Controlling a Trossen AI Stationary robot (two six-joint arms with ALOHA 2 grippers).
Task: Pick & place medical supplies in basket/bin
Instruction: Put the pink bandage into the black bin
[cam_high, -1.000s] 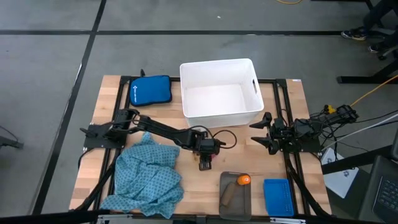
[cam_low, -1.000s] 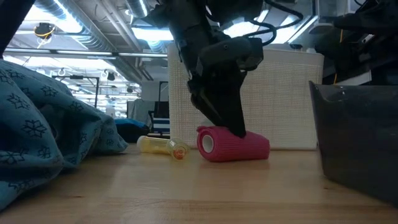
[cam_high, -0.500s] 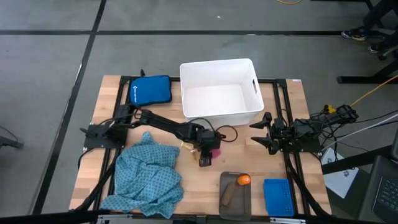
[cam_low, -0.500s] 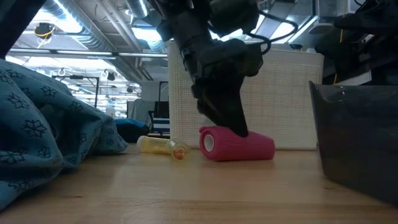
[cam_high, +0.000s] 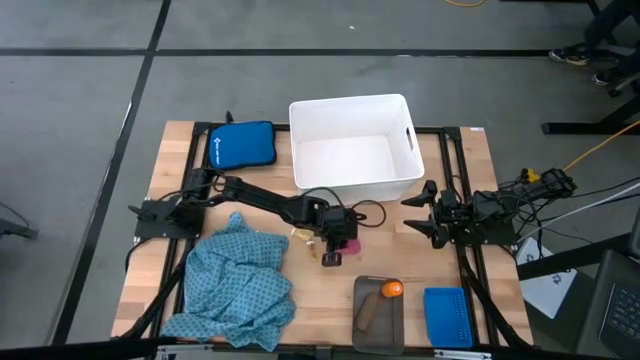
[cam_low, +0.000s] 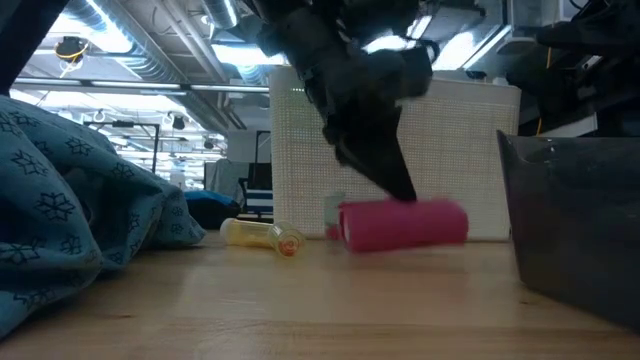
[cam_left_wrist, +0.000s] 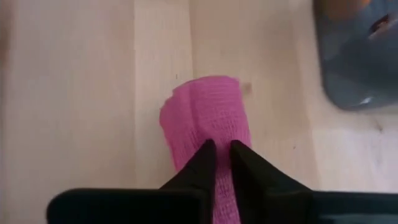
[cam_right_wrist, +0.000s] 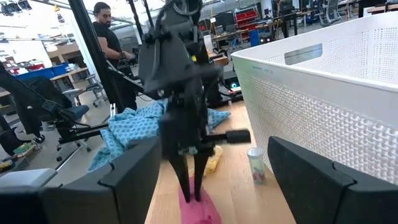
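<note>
A pink roll (cam_low: 405, 222) hangs level just above the wood near the table's middle, with my left gripper (cam_high: 338, 243) shut on it. A teal dotted cloth (cam_high: 240, 285) lies heaped at the near left. The white tub (cam_high: 355, 150) stands at the far middle. A dark-grey tray (cam_high: 378, 322) at the near edge holds an orange piece (cam_high: 391, 290). A blue ribbed basket (cam_high: 447, 318) sits to the tray's right. My right gripper (cam_high: 413, 214) waits open at the right, pointing toward the roll. My left gripper pinches the roll's soft upper side (cam_left_wrist: 219, 134) between its two fingers, which stand almost together with a thin strip of pink between them. The fingers come from above, slanting down, and lie along the roll. The roll sits level, a little above the table.
A royal-blue zip pouch (cam_high: 242, 146) lies at the far left beside the tub. A small yellow vial (cam_low: 262, 236) lies on the wood left of the roll. A small clear vial (cam_right_wrist: 255, 163) stands near the tub's wall. A brown piece (cam_high: 368, 312) lies in the tray.
My left gripper has taken hold of the pink roll and gone a little toward the table's right edge and up. The roll, which lay on the wood, has gone with it, come level and risen slightly off the table.
</note>
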